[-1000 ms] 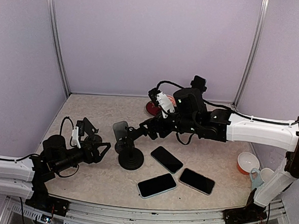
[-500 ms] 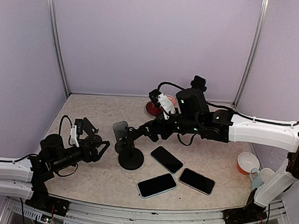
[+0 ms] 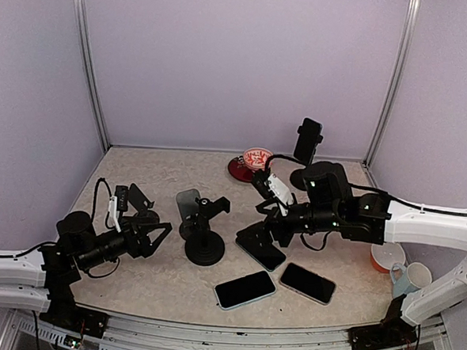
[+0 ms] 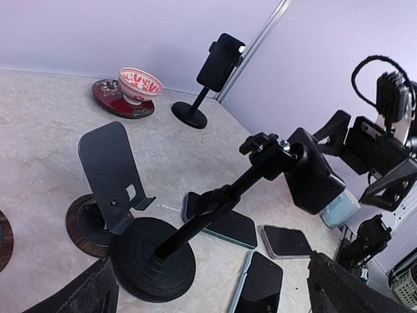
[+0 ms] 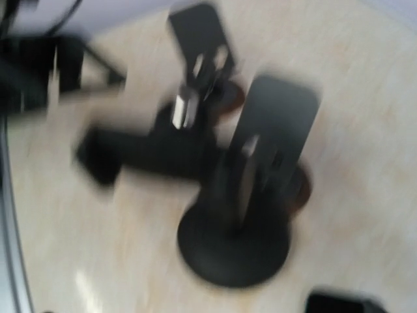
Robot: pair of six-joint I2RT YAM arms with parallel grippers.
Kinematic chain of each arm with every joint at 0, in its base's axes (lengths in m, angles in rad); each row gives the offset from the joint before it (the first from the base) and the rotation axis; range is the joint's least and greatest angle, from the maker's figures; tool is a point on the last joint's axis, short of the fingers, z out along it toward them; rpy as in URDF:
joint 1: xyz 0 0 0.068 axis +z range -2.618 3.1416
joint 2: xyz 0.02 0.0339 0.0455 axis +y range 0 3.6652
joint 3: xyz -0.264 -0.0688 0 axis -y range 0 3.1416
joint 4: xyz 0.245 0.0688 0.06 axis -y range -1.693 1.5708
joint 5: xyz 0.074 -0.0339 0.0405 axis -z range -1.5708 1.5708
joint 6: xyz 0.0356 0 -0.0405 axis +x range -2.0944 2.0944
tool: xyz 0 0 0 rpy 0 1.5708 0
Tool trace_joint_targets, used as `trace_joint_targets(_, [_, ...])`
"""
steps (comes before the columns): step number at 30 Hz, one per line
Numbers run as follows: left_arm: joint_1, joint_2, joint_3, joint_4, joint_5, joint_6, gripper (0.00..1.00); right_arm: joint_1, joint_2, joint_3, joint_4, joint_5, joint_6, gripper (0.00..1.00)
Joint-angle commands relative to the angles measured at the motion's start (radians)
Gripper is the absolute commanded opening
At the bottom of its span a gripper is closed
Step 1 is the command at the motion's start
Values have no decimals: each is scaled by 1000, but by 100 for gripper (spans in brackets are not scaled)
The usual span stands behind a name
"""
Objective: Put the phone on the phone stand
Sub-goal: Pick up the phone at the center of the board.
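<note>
The black phone stand (image 3: 204, 249) has a round base, a slanted stem and an empty clamp head (image 4: 313, 173). It stands mid-table, blurred in the right wrist view (image 5: 234, 244). Three dark phones lie flat to its right: one nearest the stand (image 3: 262, 252) (image 4: 225, 225), one at the front (image 3: 245, 289) and one further right (image 3: 308, 283). My right gripper (image 3: 264, 220) hangs open well above the nearest phone's far end, holding nothing. My left gripper (image 3: 157, 235) (image 4: 215, 301) is open and empty, left of the stand's base.
Two flat plate stands (image 3: 188, 206) (image 3: 137, 197) stand on round coasters left of the clamp stand. At the back are a stand holding a phone (image 3: 308, 140) and a red bowl on a saucer (image 3: 257, 159). An orange bowl (image 3: 387, 254) and a mug (image 3: 414, 275) sit at the right.
My right gripper has let go of the stand's clamp head, pulled back right and down over the nearest phone, and opened wider. The left arm has drifted slightly left.
</note>
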Motion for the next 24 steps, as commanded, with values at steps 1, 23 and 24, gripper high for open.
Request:
trace_joint_targets(1, [-21, -11, 24, -12, 5, 32, 99, -6, -52, -123, -18, -102, -53, 100])
trace_joint_targets(23, [-27, -18, 67, -48, -4, 44, 99, 9, 54, -121, -301, 262, -6, 100])
trace_joint_targets(24, [-27, -17, 69, -45, 3, 44, 99, 0, 78, -106, -299, 261, -10, 100])
